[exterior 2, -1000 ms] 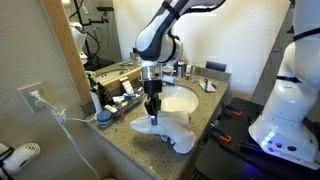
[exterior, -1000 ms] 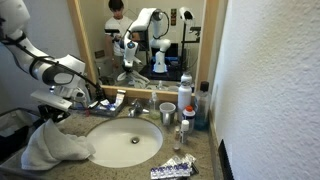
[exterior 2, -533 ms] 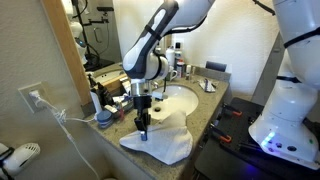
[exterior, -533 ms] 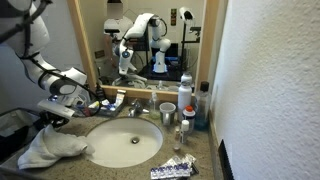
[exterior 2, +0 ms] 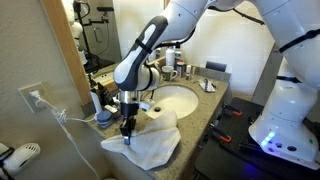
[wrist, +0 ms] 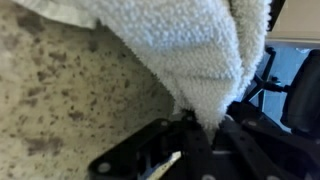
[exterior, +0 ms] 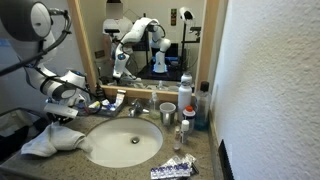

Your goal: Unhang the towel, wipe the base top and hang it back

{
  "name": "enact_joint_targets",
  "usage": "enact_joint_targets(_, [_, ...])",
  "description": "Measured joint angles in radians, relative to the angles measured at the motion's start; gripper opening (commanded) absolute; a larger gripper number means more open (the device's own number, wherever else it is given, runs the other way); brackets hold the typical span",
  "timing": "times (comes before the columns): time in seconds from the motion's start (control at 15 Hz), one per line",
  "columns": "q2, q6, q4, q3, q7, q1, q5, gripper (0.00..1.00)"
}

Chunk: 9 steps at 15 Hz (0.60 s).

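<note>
- The gripper (exterior 2: pixel 126 128) hangs from the arm (exterior 2: pixel 150 45) and points down at a slant toward the base top (exterior 2: pixel 203 112), over the end of the counter nearest the wall socket (exterior 2: pixel 35 98)
- Its jaws are squeezed tight on a fold of the towel (exterior 2: pixel 152 146)
- In the wrist view the terry cloth (wrist: pixel 170 40) narrows to a tip that disappears between the dark fingers (wrist: pixel 232 140), so the gripper (wrist: pixel 207 132) has the cloth pinched
- The towel lies in a crumpled, spread heap on the speckled counter beside the sink basin (exterior 2: pixel 176 100), bunched up where the jaws hold it
- In an exterior view the towel (exterior: pixel 52 142) sits at the near corner of the counter, its edge reaching the rim of the basin (exterior: pixel 125 140), with the gripper (exterior: pixel 62 116) right above it
- The wrist view shows bare granite-look surface (wrist: pixel 60 90) next to the cloth, which rests on it
- More of the base top (exterior: pixel 203 158) shows on the far side of the basin from the towel
- A faucet (exterior: pixel 135 108) stands behind the basin, a blue bottle (exterior: pixel 186 92) stands near the side wall, and the mirror (exterior: pixel 140 40) reflects the arm
</note>
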Motion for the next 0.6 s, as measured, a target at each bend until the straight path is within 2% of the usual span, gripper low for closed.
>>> enact_joint_targets(0.4, [0.010,0.232,0.004,-0.008,0.079,-0.019,-0.122,0.04])
enact_joint_targets(0.6, [0.007,0.273,-0.009,-0.012,0.158,-0.040,-0.176,0.04])
